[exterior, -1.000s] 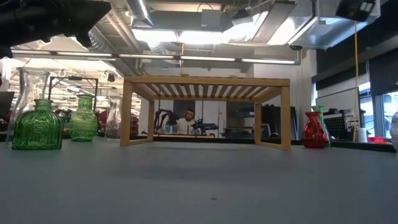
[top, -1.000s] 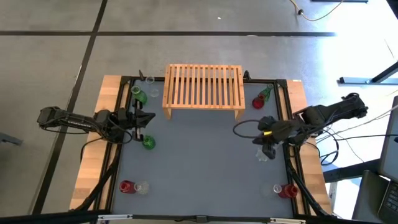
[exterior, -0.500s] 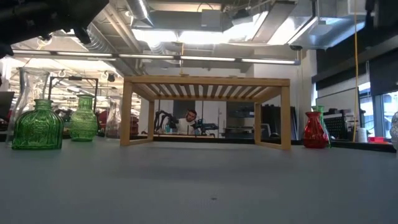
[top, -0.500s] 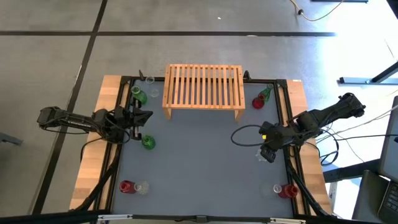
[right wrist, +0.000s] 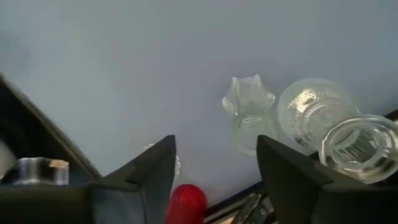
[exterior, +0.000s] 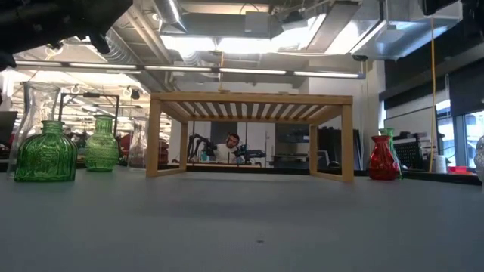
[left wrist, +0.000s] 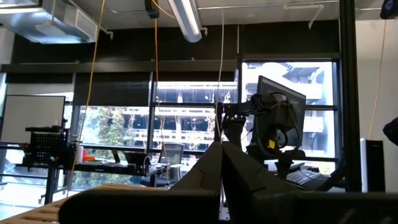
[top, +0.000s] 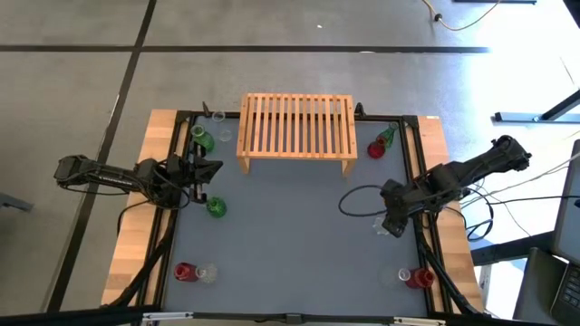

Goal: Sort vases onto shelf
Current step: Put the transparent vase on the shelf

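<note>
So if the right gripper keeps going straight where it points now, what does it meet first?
Probably the small clear fluted vase standing on the grey mat: it sits nearly ahead of the open right gripper, slightly off-centre, depth uncertain.

The left hand (left wrist: 222, 163) is filling the bottom of the frame, its two dark fingers (left wrist: 205, 171) pressing together into a single point that is aiming level across the room. Past that tip, the other arm (left wrist: 261, 121) is showing farther off as a dark jointed shape with a small yellow mark on it. Behind it, tall windows (left wrist: 186, 134) are looking out on a pale multi-storey building and some trees. A long ceiling lamp (left wrist: 189, 18) is glowing overhead, and thin yellow cords (left wrist: 96, 62) are hanging down from the ceiling. A dark cart (left wrist: 46, 149) is standing to one side.
</note>
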{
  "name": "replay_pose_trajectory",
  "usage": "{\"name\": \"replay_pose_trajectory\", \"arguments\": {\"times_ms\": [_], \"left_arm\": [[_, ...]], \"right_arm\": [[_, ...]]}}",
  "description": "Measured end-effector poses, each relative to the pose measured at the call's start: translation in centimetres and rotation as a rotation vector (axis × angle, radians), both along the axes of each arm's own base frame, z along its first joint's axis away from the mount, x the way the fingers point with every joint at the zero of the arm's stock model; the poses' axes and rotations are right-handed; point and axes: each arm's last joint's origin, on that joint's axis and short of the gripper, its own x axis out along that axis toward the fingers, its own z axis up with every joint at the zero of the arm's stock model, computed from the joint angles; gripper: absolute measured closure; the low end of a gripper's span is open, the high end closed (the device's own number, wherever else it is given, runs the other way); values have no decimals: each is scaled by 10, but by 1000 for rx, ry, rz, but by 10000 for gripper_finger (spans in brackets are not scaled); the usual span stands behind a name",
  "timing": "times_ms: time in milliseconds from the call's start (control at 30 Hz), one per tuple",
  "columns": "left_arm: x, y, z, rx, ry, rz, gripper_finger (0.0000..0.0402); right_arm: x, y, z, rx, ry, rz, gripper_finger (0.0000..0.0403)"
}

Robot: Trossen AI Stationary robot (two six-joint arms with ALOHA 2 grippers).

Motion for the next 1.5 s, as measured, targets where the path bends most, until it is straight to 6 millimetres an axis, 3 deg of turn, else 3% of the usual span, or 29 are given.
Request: {"name": "replay_pose_trajectory", "arguments": {"times_ms": [267, 700, 1133, 1500], "left_arm": [[0, 0, 0, -6, 5, 11, 399], [0, 0, -1, -7, 5, 11, 399], [0, 0, -1, -8, 5, 10, 399], [0, 0, -1, -8, 5, 10, 399]], "right_arm": [[9, 4, -16, -88, 167, -5, 169], [28, 14, -36, -122, 286, 59, 168], [28, 13, -37, -166, 293, 57, 168], [25, 12, -56, -150, 325, 83, 168]]}}
